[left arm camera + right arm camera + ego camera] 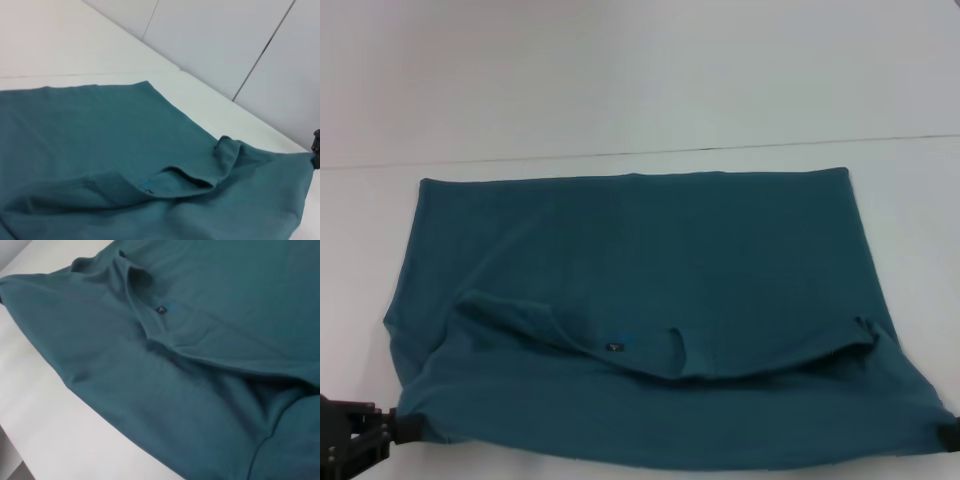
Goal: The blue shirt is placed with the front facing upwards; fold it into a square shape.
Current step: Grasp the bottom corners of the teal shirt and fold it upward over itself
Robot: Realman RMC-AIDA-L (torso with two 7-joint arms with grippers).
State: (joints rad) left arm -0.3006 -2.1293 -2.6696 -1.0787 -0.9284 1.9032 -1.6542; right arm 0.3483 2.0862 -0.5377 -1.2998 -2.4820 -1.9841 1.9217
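Observation:
The blue shirt (640, 250) lies spread across the white table (355, 250), its far edge straight and flat. Its near part is doubled over the middle in a loose curved fold, and the small dark neck label (614, 347) shows there. My left gripper (408, 430) sits at the shirt's near left corner, shut on the cloth. My right gripper (950, 436) is at the near right corner, mostly cut off by the frame edge. In the left wrist view the shirt (100, 130) is drawn to a point at the right gripper (316, 147). The right wrist view shows the shirt (200, 365) and some bare white tabletop.
The table's far edge (620, 153) runs just behind the shirt, with a pale wall (640, 70) beyond. Bare white tabletop lies to the left and right of the shirt and in a narrow strip along the near edge (50, 405).

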